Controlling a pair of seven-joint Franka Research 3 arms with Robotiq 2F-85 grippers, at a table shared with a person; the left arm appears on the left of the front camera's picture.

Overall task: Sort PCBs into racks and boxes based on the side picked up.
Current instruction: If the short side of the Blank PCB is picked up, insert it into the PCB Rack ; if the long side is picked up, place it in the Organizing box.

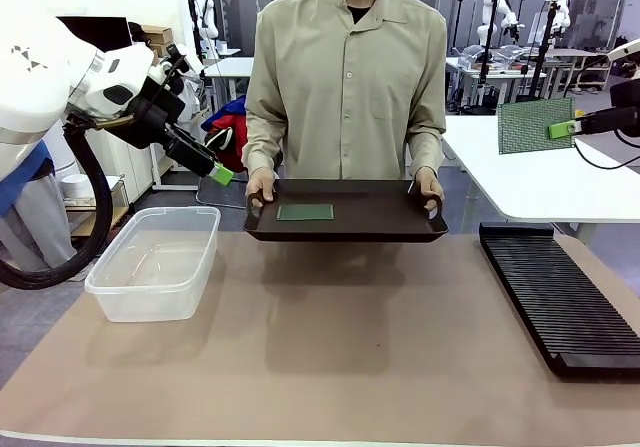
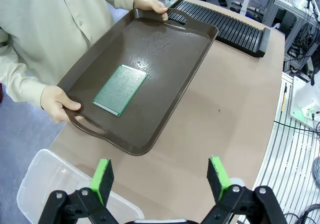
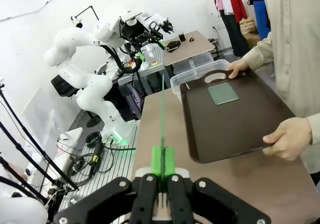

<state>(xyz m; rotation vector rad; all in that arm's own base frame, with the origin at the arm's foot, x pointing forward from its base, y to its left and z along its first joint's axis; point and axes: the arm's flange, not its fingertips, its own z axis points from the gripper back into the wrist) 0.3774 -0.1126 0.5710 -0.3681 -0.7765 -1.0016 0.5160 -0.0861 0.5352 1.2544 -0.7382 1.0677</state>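
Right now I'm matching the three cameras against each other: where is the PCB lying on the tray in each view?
Front view: the PCB lies mid-picture, left of middle on the brown tray.
Left wrist view: left of centre, toward the tray's lower-left end.
Right wrist view: upper right, at the tray's far end.
Shared landmark: the clear tub, beyond the tray end nearest the PCB.

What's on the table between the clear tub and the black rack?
In the front view the stretch between tub and rack is bare table; the person holds the tray above its far side.
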